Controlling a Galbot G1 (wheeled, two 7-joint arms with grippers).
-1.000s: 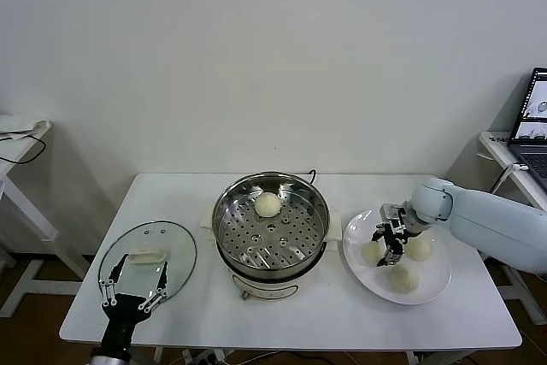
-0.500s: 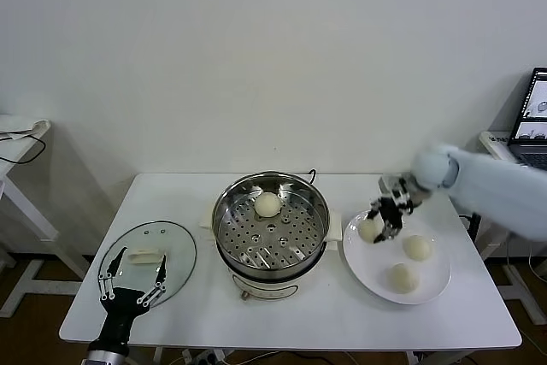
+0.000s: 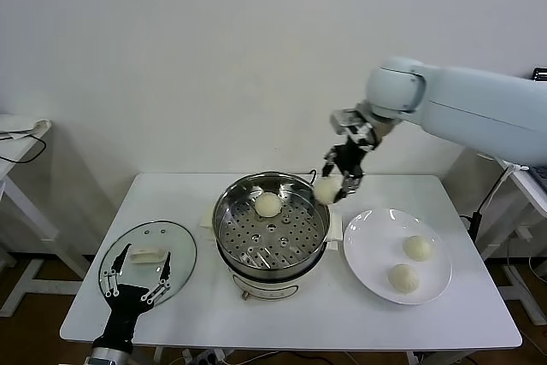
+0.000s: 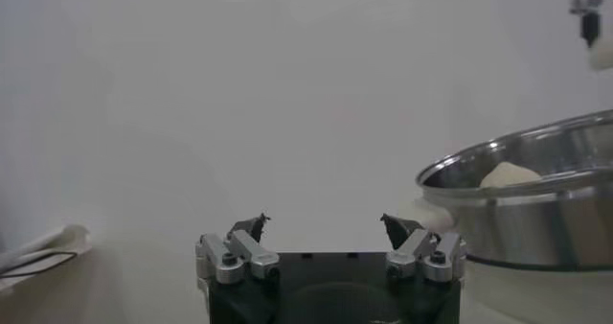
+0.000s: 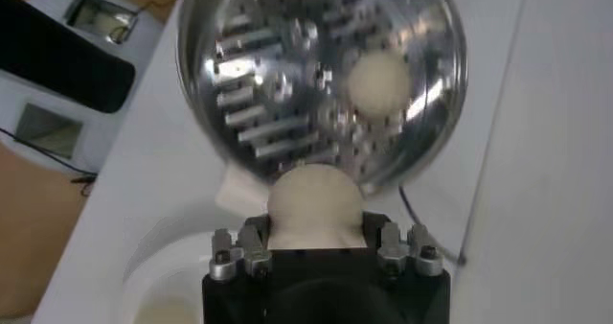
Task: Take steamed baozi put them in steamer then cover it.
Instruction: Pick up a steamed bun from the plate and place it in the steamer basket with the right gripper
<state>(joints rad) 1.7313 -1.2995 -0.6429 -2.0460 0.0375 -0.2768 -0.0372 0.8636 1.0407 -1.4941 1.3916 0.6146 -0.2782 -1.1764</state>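
The right pincer was clamped on a baozi above the steamer's right rim; the tray lay down-left of it. The left pincer stood apart near the cover.

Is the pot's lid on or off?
Off. The lid lies flat on the table, left of the open steamer, with one bun showing inside.
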